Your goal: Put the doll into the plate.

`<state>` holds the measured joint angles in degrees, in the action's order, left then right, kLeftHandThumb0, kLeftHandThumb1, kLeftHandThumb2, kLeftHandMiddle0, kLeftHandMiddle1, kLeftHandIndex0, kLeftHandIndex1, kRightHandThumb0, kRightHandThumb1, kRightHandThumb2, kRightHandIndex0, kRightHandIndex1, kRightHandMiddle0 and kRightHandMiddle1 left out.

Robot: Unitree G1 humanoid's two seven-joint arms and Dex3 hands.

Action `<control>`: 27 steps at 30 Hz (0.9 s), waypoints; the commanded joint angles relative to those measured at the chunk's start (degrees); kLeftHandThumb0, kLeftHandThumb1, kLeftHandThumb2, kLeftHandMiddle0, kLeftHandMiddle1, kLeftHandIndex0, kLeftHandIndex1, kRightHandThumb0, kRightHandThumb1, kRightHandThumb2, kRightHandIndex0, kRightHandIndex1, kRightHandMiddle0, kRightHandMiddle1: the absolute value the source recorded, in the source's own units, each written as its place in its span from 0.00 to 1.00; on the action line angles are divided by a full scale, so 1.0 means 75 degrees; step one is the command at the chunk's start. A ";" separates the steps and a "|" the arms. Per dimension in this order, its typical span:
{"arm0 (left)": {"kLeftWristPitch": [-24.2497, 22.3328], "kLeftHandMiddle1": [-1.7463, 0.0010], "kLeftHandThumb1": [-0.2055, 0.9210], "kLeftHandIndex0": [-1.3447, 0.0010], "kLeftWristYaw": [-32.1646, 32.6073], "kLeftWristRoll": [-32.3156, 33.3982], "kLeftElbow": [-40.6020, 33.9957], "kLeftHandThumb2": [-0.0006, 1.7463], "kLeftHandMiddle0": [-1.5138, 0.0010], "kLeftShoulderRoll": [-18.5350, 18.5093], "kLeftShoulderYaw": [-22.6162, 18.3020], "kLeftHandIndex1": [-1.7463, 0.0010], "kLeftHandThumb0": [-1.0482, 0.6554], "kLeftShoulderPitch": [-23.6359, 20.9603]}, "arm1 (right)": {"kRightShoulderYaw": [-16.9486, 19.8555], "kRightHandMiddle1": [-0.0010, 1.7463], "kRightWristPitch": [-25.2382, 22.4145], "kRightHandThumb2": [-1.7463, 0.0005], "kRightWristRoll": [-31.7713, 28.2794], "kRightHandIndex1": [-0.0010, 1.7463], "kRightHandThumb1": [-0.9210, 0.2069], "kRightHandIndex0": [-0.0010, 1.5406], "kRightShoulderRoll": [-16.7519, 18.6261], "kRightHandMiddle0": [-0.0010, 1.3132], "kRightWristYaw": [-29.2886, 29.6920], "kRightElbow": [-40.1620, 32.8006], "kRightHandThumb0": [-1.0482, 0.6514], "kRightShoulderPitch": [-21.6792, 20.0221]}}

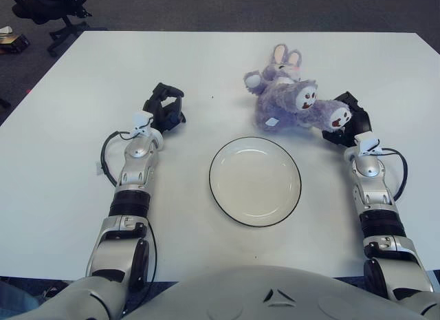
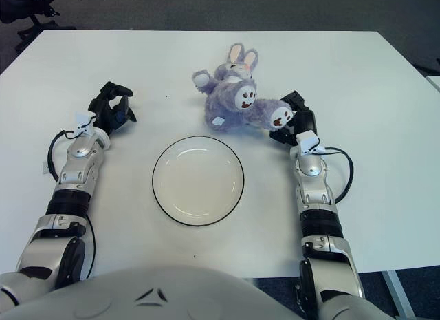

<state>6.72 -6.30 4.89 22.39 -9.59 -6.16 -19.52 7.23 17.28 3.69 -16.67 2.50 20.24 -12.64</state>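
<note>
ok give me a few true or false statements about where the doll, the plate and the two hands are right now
1. The doll is lying in the plate. False: it lies on the table beyond the plate, which holds nothing.
2. The right hand is at the doll's foot. True.
3. The left hand is holding the plate's rim. False: it shows left of the plate, apart from it, holding nothing.
4. The plate sits between the two forearms. True.
5. The doll is a purple rabbit with long ears. True.
</note>
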 commanded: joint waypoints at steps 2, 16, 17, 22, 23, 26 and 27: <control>-0.0240 0.00 0.86 0.78 0.0002 -0.0140 0.0189 0.41 0.46 0.0031 0.0105 0.00 0.40 0.0214 | -0.0031 0.99 -0.0229 0.49 0.0097 1.00 0.26 0.57 0.0020 0.30 -0.0023 0.0181 0.38 0.0148; -0.0248 0.00 0.86 0.78 -0.0008 -0.0145 0.0185 0.41 0.46 0.0031 0.0098 0.00 0.40 0.0218 | -0.0027 0.99 -0.0202 0.49 0.0085 1.00 0.26 0.57 0.0017 0.30 -0.0033 0.0220 0.38 0.0140; -0.0252 0.00 0.86 0.78 -0.0007 -0.0145 0.0176 0.41 0.46 0.0032 0.0099 0.00 0.40 0.0223 | -0.0024 0.99 -0.0198 0.49 0.0082 1.00 0.26 0.57 0.0013 0.30 -0.0037 0.0226 0.38 0.0140; -0.0250 0.00 0.86 0.78 -0.0012 -0.0147 0.0180 0.41 0.45 0.0030 0.0099 0.00 0.40 0.0225 | -0.0019 0.99 -0.0193 0.49 0.0074 1.00 0.26 0.57 0.0002 0.30 -0.0053 0.0231 0.38 0.0142; -0.0247 0.00 0.86 0.78 -0.0013 -0.0147 0.0183 0.41 0.45 0.0029 0.0099 0.00 0.40 0.0224 | -0.0019 0.99 -0.0193 0.49 0.0073 1.00 0.26 0.57 0.0000 0.30 -0.0056 0.0231 0.38 0.0140; -0.0244 0.00 0.86 0.78 -0.0014 -0.0147 0.0186 0.41 0.45 0.0029 0.0098 0.00 0.40 0.0225 | -0.0019 0.99 -0.0194 0.49 0.0072 1.00 0.26 0.57 -0.0001 0.30 -0.0059 0.0231 0.38 0.0139; -0.0244 0.00 0.86 0.78 -0.0014 -0.0147 0.0186 0.41 0.45 0.0029 0.0098 0.00 0.40 0.0225 | -0.0019 0.99 -0.0194 0.49 0.0073 1.00 0.26 0.57 -0.0001 0.30 -0.0059 0.0231 0.38 0.0139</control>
<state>6.71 -6.30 4.67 22.35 -9.58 -6.16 -19.52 7.23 17.30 3.69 -16.68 2.46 20.32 -12.67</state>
